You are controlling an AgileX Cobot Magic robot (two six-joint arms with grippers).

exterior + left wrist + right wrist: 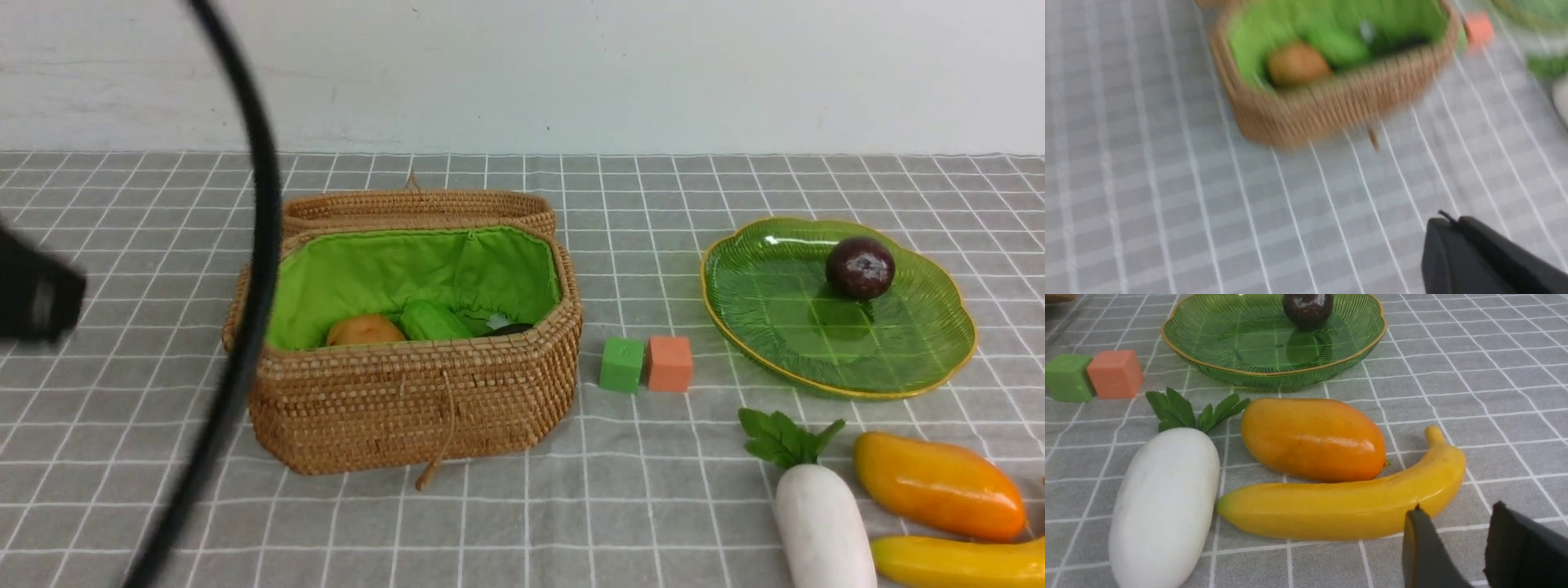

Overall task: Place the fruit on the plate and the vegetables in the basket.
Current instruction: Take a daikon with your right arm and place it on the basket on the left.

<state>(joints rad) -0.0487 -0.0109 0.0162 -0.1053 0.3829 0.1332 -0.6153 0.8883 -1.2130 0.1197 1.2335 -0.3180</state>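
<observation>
Checked tablecloth (620, 506), basket (392, 416), lid (416, 208), green cube (622, 364), orange cube (670, 363), plate (775, 327), radish (820, 514), mango (939, 486), banana (955, 563)

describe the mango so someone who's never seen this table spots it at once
Find the green glass plate on the right of the checked cloth. Nearer the robot lie a white radish, a mango and a banana. The mango is the plump orange-yellow one, fatter than the slim curved banana beside it.

Potato (365, 330) and cucumber (433, 320) in open basket (392, 408); mangosteen (860, 267) on plate (767, 318); radish (820, 514), mango (939, 486), banana (955, 562) on cloth (653, 490) near plate.
</observation>
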